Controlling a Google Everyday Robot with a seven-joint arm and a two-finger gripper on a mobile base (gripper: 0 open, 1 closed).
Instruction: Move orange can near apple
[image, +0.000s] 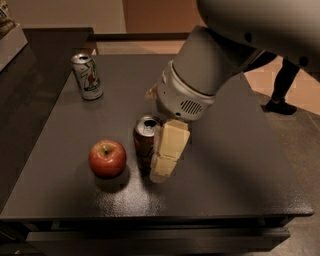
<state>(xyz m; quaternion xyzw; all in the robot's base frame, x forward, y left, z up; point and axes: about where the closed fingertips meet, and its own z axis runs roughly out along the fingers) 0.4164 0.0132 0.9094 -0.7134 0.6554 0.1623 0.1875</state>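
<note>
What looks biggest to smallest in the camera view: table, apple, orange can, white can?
1. Table.
2. Orange can and white can, about alike: the white one sits farther away, and the end effector beside the orange one half hides it.
3. Apple: shorter than both cans but wider, so unsure.

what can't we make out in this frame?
All in the camera view:
- Orange can: its right side is hidden by the end effector, which sits against it, across from the apple.
- Far side of that can: the arm blocks it, but the gripper is open, so there is no grip on the can.
- Person, top right: upper body is behind the arm.
- White-and-green can: print too small to read.
- Pale object, top left: cut off by the frame edge.
</note>
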